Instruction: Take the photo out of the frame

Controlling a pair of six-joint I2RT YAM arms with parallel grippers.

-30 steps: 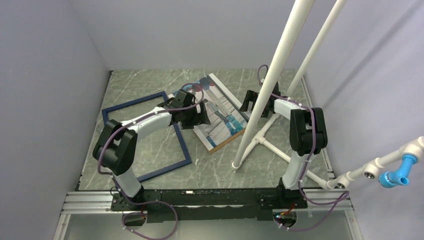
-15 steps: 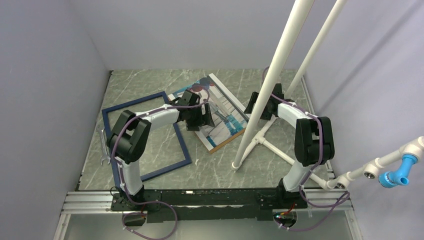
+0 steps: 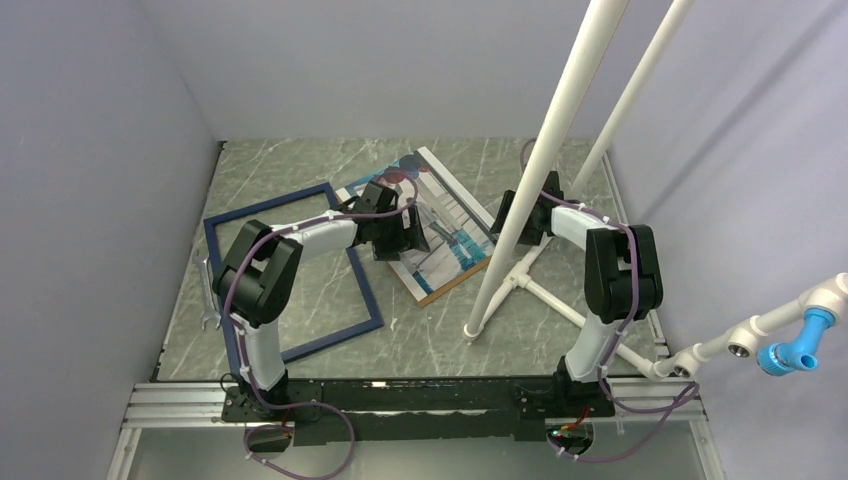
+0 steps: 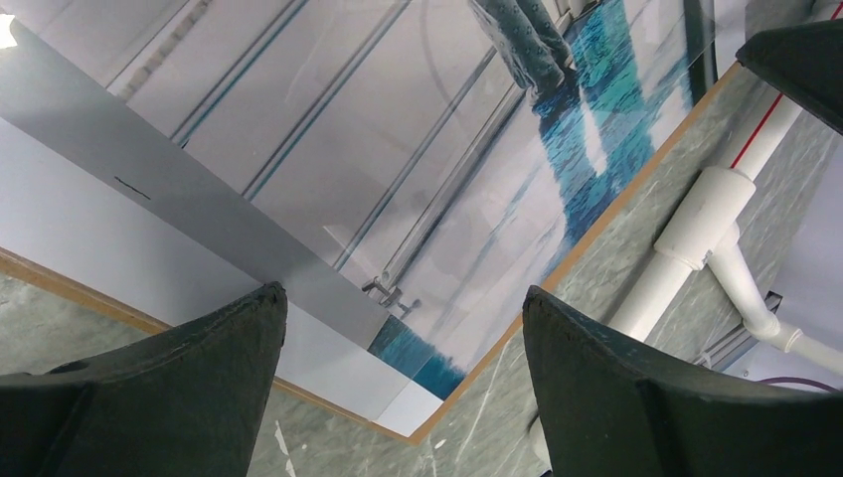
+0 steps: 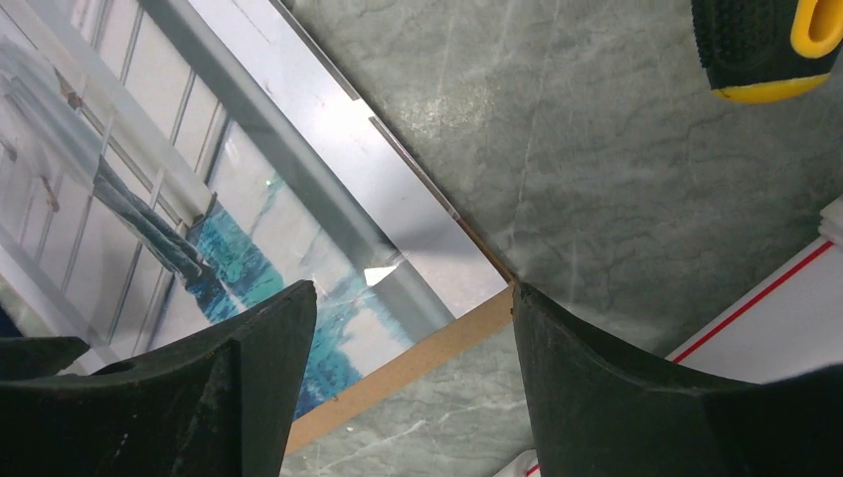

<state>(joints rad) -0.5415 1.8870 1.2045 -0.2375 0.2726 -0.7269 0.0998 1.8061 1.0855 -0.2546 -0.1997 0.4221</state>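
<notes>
So the frame [image 3: 265,204] is lying flat and open, with nothing in it. The photo [image 3: 455,235] is already outside it, just off the frame's far right corner, sitting face up on a brown backing board [image 5: 398,373].

I'd say we're at the last bit: getting the print off that board. The left gripper [image 4: 398,298] hovers right over the print on the side nearer the frame, jaws wide apart and holding nothing. The right gripper [image 5: 413,293] is at the board corner farthest from the frame, also spread open and empty.

The next move looks fiddly, since the print is thin and flat with no lip to grab. My guess is one gripper pins the board while the other slides the print past an edge and pinches it there.
</notes>
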